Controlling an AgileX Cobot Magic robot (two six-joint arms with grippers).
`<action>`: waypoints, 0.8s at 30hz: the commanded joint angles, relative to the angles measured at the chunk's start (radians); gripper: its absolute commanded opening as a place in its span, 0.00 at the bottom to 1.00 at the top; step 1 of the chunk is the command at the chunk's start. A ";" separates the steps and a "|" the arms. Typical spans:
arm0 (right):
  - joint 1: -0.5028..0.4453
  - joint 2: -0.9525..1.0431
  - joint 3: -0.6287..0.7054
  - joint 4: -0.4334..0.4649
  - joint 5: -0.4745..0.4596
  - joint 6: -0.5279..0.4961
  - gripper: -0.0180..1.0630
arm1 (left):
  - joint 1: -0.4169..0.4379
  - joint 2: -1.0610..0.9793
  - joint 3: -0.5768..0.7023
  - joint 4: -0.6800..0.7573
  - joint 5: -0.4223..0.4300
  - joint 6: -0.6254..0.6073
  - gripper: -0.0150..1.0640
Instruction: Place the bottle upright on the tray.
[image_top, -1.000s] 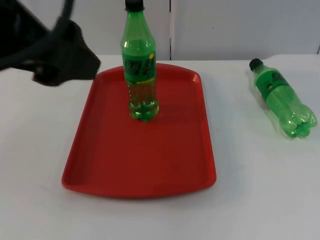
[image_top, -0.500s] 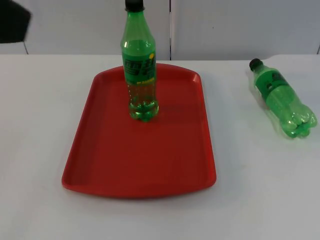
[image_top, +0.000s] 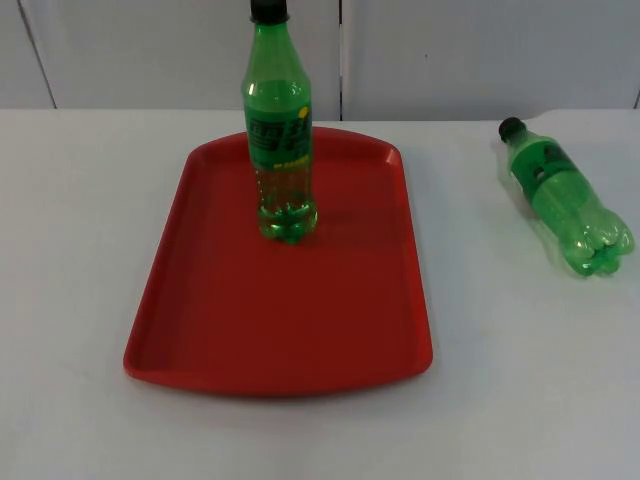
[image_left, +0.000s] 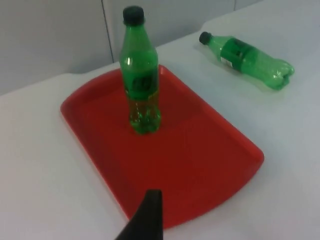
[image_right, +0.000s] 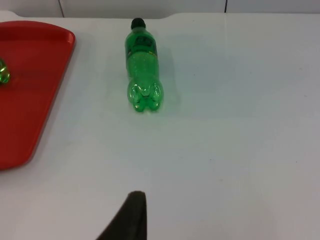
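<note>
Your left claw (image_left: 148, 220) hangs above the white table (image_top: 80, 250), just off the near edge of the red tray (image_left: 210, 165); one black fingertip is all you get, so you cannot tell how wide it stands. Ahead of that claw, well apart from it, the green bottle (image_left: 140, 75) stands upright on the tray, black cap up, on the far half of the tray floor. Beyond and off to the side lies a second green bottle (image_left: 247, 60), flat on the table, clear of the tray.

Your right claw (image_right: 131, 217) also hangs over bare table, its spread impossible to judge. Straight ahead of it, well apart, that lying bottle (image_right: 142, 65) points its cap away from the claw and its base towards it. The tray's edge (image_right: 30, 100) sits off to one side.
</note>
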 joint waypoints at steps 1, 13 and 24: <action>-0.007 -0.004 0.001 -0.004 -0.005 0.002 0.99 | -0.005 -0.051 0.019 -0.011 0.056 -0.007 0.87; -0.007 -0.004 0.001 -0.004 -0.007 0.002 0.99 | -0.005 -0.264 0.086 0.116 0.162 -0.150 0.87; -0.007 -0.004 0.001 -0.006 -0.009 0.002 0.99 | -0.005 -0.311 0.099 0.127 0.215 -0.152 0.87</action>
